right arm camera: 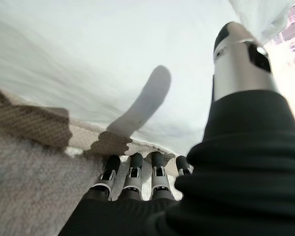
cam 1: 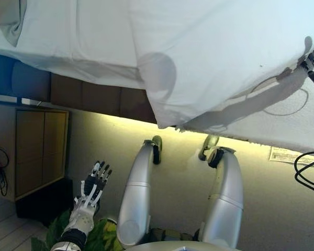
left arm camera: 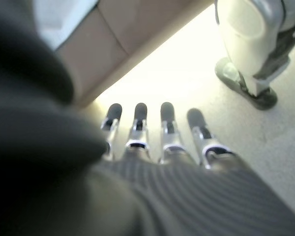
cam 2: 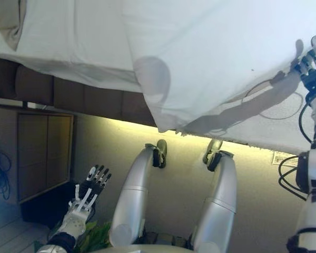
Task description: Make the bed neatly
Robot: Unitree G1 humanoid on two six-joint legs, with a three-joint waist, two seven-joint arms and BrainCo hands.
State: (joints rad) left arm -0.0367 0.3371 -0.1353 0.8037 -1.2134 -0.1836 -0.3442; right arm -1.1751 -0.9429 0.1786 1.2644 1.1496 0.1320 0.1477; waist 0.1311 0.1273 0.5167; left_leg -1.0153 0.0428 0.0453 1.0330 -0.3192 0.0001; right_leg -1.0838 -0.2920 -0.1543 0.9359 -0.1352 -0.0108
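White duvet [cam 1: 225,57], right hand [cam 2: 312,62] at edge

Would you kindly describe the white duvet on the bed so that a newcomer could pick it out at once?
Start from the bed, which fills the top of the head views. The duvet is the large white cover over its right part, hanging past the edge to a low corner at centre. Unlike the flatter sheet to its left, it overlaps and hangs lower.

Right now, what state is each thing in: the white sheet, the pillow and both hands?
White sheet: spread over the bed, one corner hanging past the edge.
Pillow: lying at the far corner of the bed.
Left hand: open, off the bed, holding nothing.
Right hand: at the sheet's edge, fingers straight.
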